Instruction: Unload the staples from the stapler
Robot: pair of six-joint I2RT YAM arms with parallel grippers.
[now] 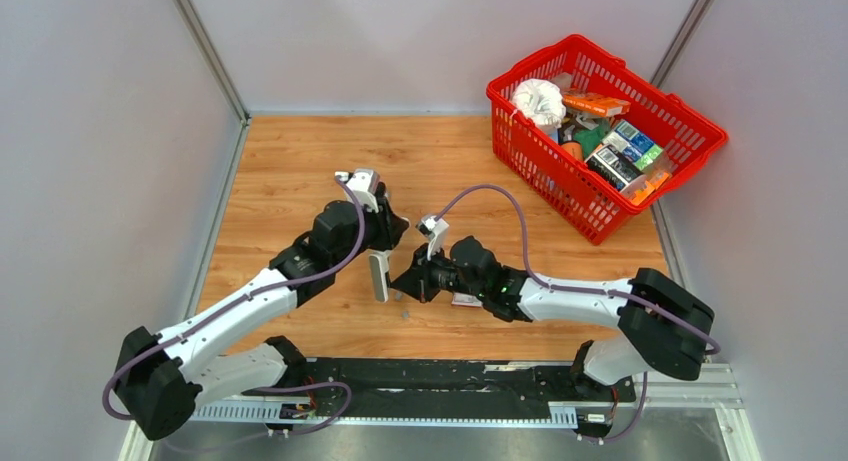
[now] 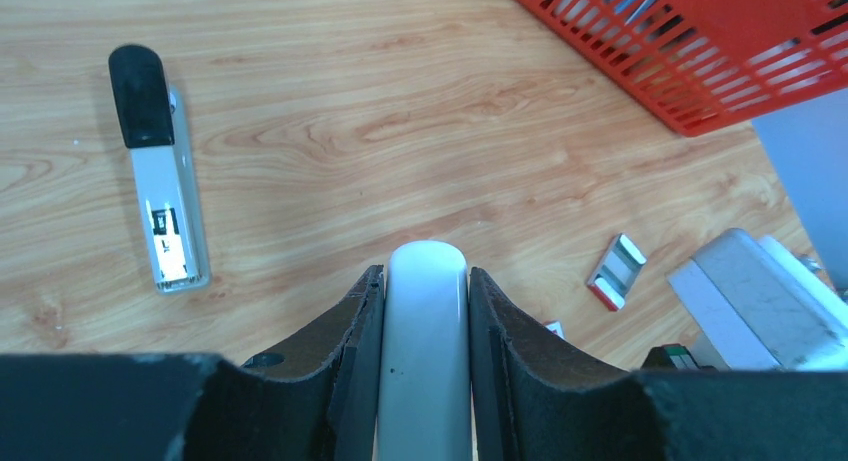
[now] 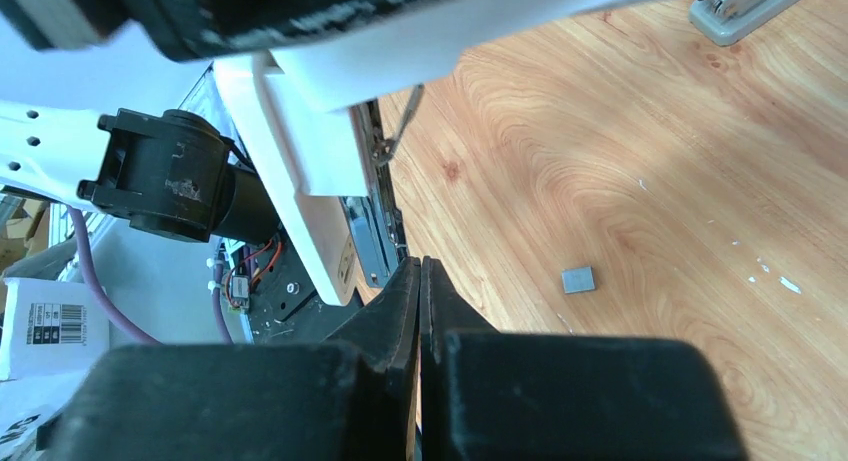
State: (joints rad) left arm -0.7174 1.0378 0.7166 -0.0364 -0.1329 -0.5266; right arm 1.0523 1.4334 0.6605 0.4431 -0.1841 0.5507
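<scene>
1. Closest in the left wrist view, the left gripper (image 2: 425, 273) has its jaws pinching a white rounded bar (image 2: 427, 371).
2. Left of it, a grey stapler (image 2: 165, 196) with a black end lies flat on the wooden surface (image 2: 400, 111).
3. Right gripper (image 3: 419, 266): jaws pressed together.
4. One small grey square of staples (image 3: 577, 279) lies on the surface near those jaws, apart from the stapler.
5. Far right stands a red basket (image 1: 600, 121).

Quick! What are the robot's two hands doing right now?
Left gripper: shut on the white stapler.
Right gripper: shut, with nothing seen in it.
</scene>
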